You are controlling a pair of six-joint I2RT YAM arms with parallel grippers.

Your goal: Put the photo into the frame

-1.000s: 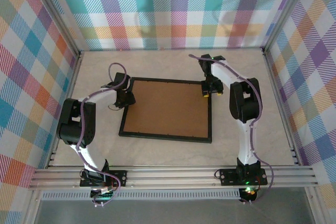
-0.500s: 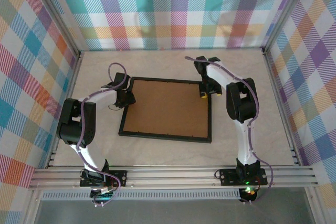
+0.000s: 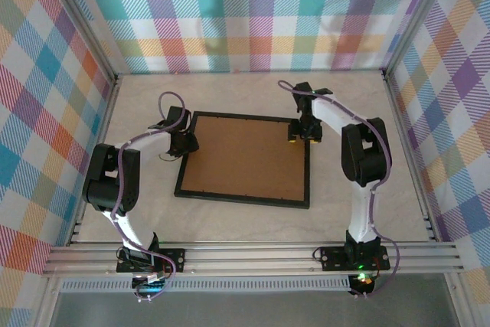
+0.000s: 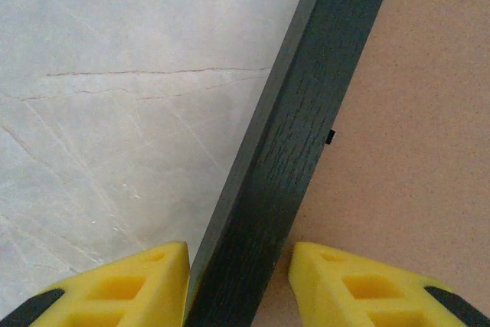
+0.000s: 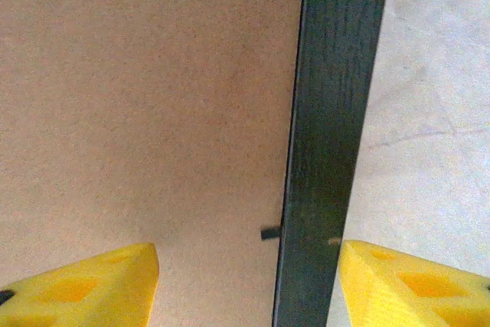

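The black frame point(image 3: 242, 201) lies face down on the table, its brown back board point(image 3: 243, 158) up. The photo is out of view. My left gripper point(image 3: 186, 143) sits at the frame's left rail near the far corner. In the left wrist view its yellow fingers point(image 4: 153, 277) straddle the black rail point(image 4: 306, 112) closely, the gripper point(image 4: 239, 249) shut on it. My right gripper point(image 3: 298, 134) is at the right rail near the far corner. In the right wrist view this gripper point(image 5: 248, 246) stands open across the rail point(image 5: 333, 112), with a wide gap over the board.
Small black retaining tabs point(image 4: 330, 137) point(image 5: 269, 232) stick out from the rails onto the board. Pale marbled tabletop point(image 3: 230, 93) surrounds the frame. Checkered walls point(image 3: 253, 13) enclose the table on three sides, and an aluminium rail point(image 3: 253, 254) runs along the near edge.
My right gripper's jaws have spread wider at the right rail and the right arm's elbow has swung a little to the right. The left gripper has stayed put.
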